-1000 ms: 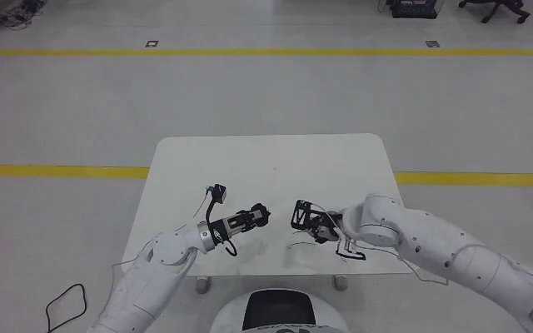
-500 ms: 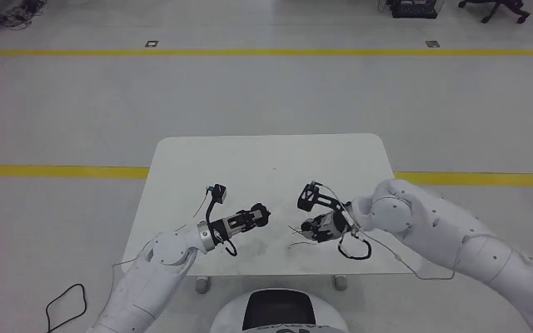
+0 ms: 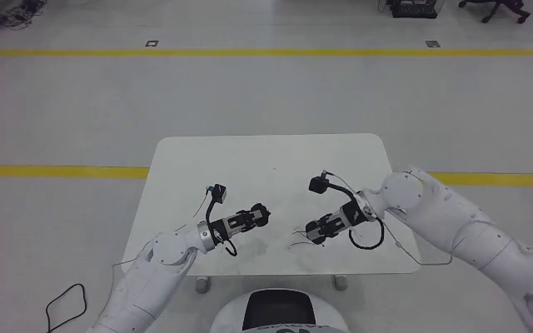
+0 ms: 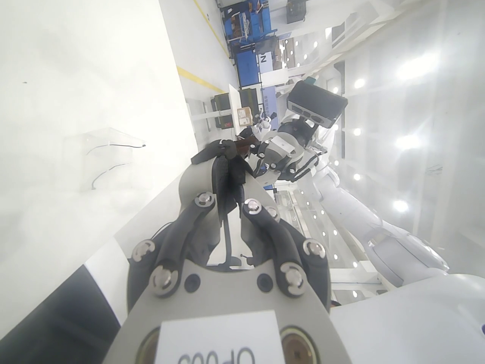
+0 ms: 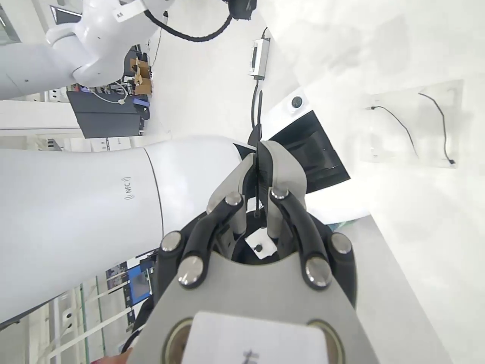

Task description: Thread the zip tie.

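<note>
My right gripper (image 5: 261,149) is shut on a thin black zip tie (image 5: 259,115), whose free tail sticks out past the fingertips. In the top view the right gripper (image 3: 311,233) hangs well above the table's near middle, pointing toward the left gripper (image 3: 263,213). That one faces it a short gap away and is shut (image 4: 227,160). A thin dark strip shows between its fingers; I cannot tell what it is. Its black pads (image 5: 242,1) also show in the right wrist view.
Two loose zip ties (image 5: 405,126) lie on a clear plastic sheet (image 5: 416,88) on the white table (image 3: 266,158), below the right gripper; in the top view these ties (image 3: 298,243) sit near the front edge. The same sheet (image 4: 110,141) appears from the left wrist.
The right wrist has turned and its gripper has risen a little, with the forearm swinging outward. The left arm has not moved.
</note>
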Controlling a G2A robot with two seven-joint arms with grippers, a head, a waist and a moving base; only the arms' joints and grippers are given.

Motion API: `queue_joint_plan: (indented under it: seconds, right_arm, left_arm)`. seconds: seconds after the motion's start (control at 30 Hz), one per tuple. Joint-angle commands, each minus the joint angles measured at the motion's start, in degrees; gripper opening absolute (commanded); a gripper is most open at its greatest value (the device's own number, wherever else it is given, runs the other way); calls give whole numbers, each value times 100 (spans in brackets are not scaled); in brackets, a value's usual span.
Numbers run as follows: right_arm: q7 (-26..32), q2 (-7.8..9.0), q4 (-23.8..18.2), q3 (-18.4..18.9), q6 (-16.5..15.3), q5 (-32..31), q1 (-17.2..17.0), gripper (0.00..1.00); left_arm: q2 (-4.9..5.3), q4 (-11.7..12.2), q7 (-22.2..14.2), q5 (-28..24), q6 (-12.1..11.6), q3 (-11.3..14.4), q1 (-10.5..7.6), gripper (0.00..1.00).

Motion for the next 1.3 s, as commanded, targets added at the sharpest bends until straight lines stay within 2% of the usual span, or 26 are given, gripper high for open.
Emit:
queue_joint_plan:
  seconds: [0.0, 0.27, 0.37, 0.4, 0.5, 0.57, 0.7, 0.73, 0.9, 1.1, 1.2, 1.27]
  right_arm:
    - [-1, 0, -1, -1, 0, -3, 0, 0]
    - [-69, -5, -10, 16, 39, 73, -70, 0]
    - [294, -2, 123, 139, 93, 719, -93, 0]
    - [571, -6, 214, 180, 206, 1073, -88, 0]
    - [1092, -47, 392, 253, 463, 1616, -7, 0]
    - [1241, -90, 515, 246, 649, 1966, 13, 0]
    - [1241, -163, 584, -53, 1072, 2348, 231, 0]
    - [1241, -181, 626, -194, 1253, 2549, 293, 0]
    - [1241, -248, 798, -841, 1716, 2942, 727, 0]
    - [1241, -349, 1178, -1530, 1793, 3375, 1197, 0]
    - [1241, -383, 1224, -1773, 1735, 3755, 1299, 0]
    - [1241, -383, 1224, -1773, 1735, 3755, 1299, 0]
  left_arm:
    - [0, 0, 0, 0, 0, 0, 0, 0]
    - [0, 0, 0, 0, 0, 0, 0, 0]
    - [0, 0, 0, 0, 0, 0, 0, 0]
    - [0, 0, 0, 0, 0, 0, 0, 0]
    - [0, 0, 0, 0, 0, 0, 0, 0]
    - [0, 0, 0, 0, 0, 0, 0, 0]
    - [0, 0, 0, 0, 0, 0, 0, 0]
    - [0, 0, 0, 0, 0, 0, 0, 0]
    - [0, 0, 0, 0, 0, 0, 0, 0]
    - [0, 0, 0, 0, 0, 0, 0, 0]
    - [0, 0, 0, 0, 0, 0, 0, 0]
    - [0, 0, 0, 0, 0, 0, 0, 0]
